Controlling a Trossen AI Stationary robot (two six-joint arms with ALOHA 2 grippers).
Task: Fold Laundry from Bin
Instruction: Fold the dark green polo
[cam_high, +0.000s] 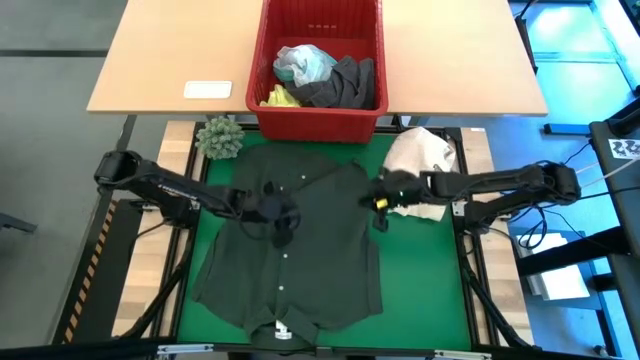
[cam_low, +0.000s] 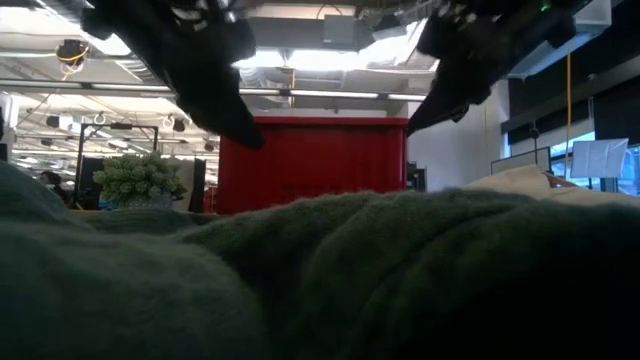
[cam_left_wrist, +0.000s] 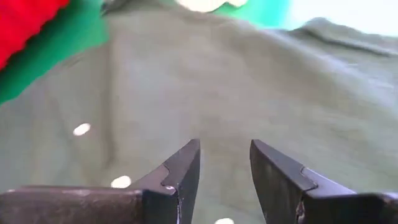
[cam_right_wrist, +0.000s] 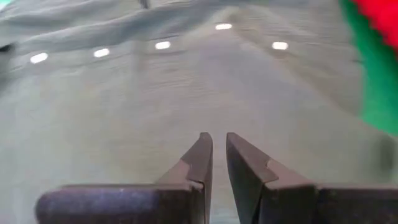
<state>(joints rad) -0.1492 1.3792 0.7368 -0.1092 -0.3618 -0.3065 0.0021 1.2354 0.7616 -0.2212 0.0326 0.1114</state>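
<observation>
High view: a dark green button-up shirt (cam_high: 290, 255) is seen spread flat and unfolded on the green mat (cam_high: 425, 275) at the centre of the worktop, collar toward six o'clock. The red bin (cam_high: 318, 62) is stood at twelve o'clock, with a light turquoise garment (cam_high: 303, 64), a grey garment (cam_high: 345, 82) and a yellow garment (cam_high: 278, 97) left inside it. The left pincer (cam_high: 280, 222) is held over the shirt's middle from nine o'clock; its fingers are parted a little and nothing is gripped between them in the left wrist view. The right pincer (cam_high: 380, 205) is held at the shirt's three o'clock edge, fingers nearly closed with a narrow gap showing and no cloth pinched. A cream-white cloth bundle (cam_high: 422, 155) is lying at two o'clock. By this judgement, one garment is laid out but no fold is made, and three are left to be taken out.
</observation>
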